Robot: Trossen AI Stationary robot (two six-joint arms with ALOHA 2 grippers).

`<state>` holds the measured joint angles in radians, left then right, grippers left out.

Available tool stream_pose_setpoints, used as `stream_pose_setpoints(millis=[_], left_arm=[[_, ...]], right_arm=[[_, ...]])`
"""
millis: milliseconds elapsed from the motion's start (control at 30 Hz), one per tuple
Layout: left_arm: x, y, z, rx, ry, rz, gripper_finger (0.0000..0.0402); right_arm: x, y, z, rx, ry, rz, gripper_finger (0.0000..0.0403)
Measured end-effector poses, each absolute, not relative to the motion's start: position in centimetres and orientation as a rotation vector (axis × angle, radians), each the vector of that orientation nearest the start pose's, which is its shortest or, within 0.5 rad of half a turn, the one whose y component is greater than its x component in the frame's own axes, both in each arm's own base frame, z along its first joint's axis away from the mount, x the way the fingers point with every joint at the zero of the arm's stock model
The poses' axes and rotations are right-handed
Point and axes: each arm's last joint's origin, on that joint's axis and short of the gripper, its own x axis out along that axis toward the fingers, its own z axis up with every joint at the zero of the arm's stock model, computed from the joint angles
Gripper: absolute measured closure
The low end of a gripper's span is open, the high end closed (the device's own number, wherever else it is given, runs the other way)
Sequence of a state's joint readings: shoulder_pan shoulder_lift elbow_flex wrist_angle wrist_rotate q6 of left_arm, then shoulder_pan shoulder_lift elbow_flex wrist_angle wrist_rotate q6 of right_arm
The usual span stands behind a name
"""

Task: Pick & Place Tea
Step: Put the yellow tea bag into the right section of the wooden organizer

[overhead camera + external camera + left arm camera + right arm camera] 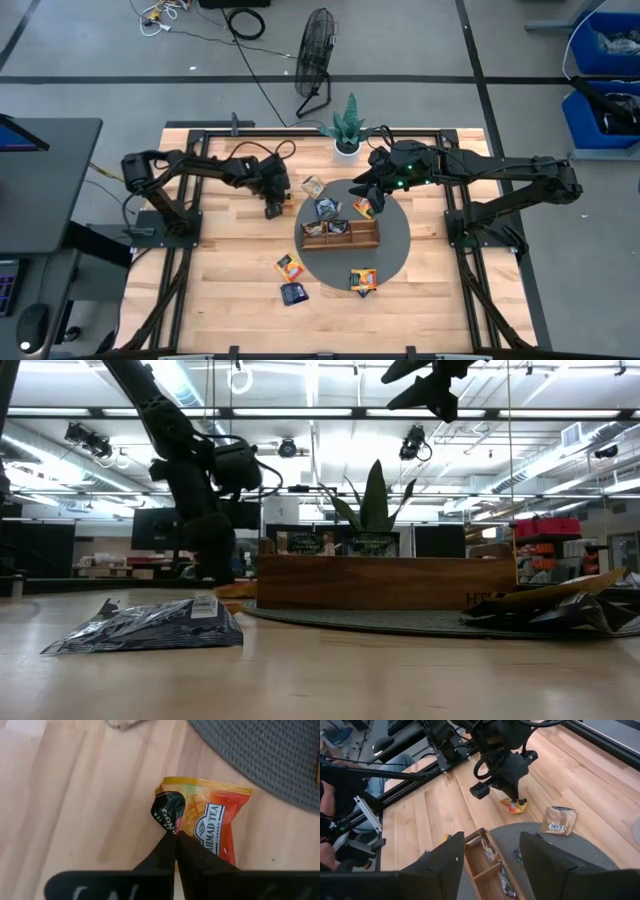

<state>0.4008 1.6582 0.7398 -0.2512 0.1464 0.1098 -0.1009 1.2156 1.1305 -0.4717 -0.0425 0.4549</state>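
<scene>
Your left tool (175, 836) is down on the desk (230, 280) with its jaws pinched together on the edge of an orange tea sachet (212, 817), lying just off the grey mat (395, 250) at about 9 o'clock from the wooden tray (340, 240). Edge grip makes sense, it's flat. Right tool (490, 852) hangs apart above the tray, waiting.
</scene>
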Motion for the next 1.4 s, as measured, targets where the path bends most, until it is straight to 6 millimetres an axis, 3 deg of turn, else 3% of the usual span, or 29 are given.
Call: stream_pose_setpoints(millis=[133,433,700,867,1000,1200,1400], left_arm=[[25.5,9.8,14.4,-0.192,1.114,0.194,0.0397],[26.7,7.4,24.3,0.019,0.812,0.298,0.0398],[28.8,4.6,30.9,0.297,0.647,0.267,0.0399],[29.3,3.1,32.3,0.449,0.636,0.206,0.0399],[29.6,2.5,32.0,0.530,0.670,0.182,0.0399],[30.2,1.7,30.7,0.632,0.744,0.142,0.0399],[30.9,1.3,30.2,0.703,0.760,0.166,0.0399]], right_arm=[[25.8,-2.5,33.9,0.491,0.533,-0.185,0.0205],[26.0,-2.5,34.2,0.560,0.487,-0.201,0.0205],[28.2,-3.2,34.0,0.654,0.393,-0.182,0.0205],[29.2,-4.3,33.0,0.720,0.430,-0.136,0.0205],[29.5,-4.8,32.5,0.748,0.447,-0.122,0.0205],[30.5,-5.8,34.0,0.740,0.422,-0.106,0.0205],[32.8,-7.0,34.4,0.672,0.620,-0.152,0.0205]])
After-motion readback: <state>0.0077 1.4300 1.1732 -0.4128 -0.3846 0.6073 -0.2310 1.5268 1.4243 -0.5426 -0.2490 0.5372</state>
